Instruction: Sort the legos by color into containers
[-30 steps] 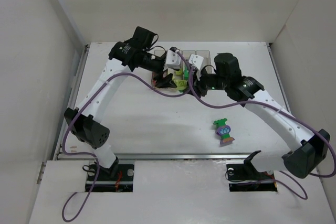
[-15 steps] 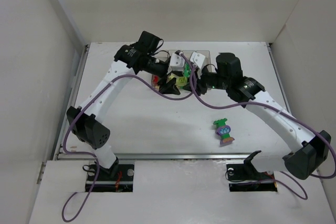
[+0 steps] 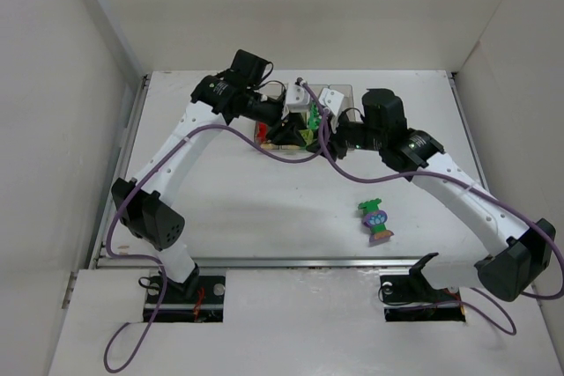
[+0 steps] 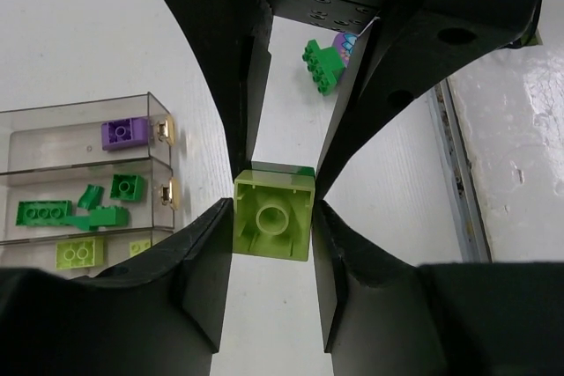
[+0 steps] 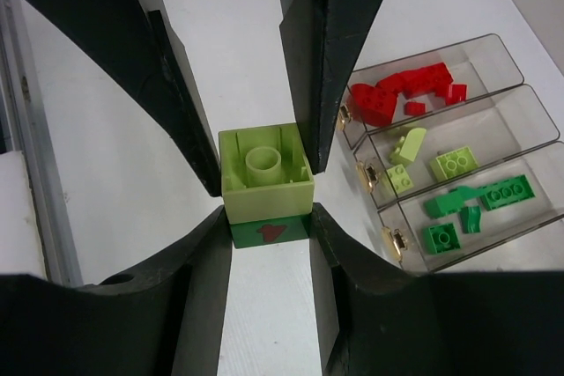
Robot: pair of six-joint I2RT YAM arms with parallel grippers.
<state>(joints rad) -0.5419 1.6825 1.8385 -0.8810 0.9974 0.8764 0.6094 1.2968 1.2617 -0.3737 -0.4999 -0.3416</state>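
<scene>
A second ago the left gripper stood to the left of the joined bricks with its jaws spread wide. Now it has slid in and closed, and its two fingers press the flat sides of the lime brick, whose hollow underside faces the left wrist camera. That lime brick is stacked on a green brick, and the pair hangs between the two arms, just in front of the containers at the far middle of the table. The right gripper has not moved over that second; its jaws are narrowed on the green brick, one finger on each side. The green brick's visible face carries a red mark, a shape rather than letters, and no writing can be read there. Sorted pieces lie in the clear bins: one purple brick, green pieces, lime pieces and red pieces, each colour in its own compartment. Farther right, a green-and-purple clump lies on the table where it lay before, well apart from both grippers.
</scene>
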